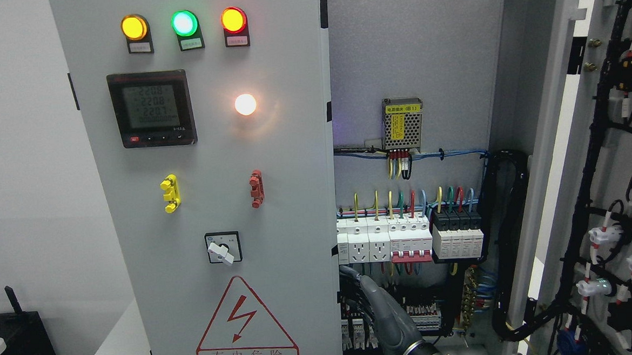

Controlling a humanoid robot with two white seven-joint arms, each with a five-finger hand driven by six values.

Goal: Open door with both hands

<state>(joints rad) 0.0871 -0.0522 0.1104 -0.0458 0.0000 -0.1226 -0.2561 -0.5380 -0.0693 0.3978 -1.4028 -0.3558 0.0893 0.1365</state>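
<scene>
Grey steel left door (214, 204) closed, right door (608, 184) swung open; hand (394, 319) low, fingers' state unclear.

The cabinet opening is bounded on its left by the closed left door (214, 204) and on its right by the right door (608, 184), which is swung wide open. Above the row of breakers (411, 240), bare back panel is seen, broken only by the power supply (402, 123) and its wires just above the row. Below the breakers, the space is crowded with terminals and cabling, and part of it is taken up by a robot hand (388, 314). To the right of the breakers, a thick black cable loom (506, 243) is hung.
</scene>
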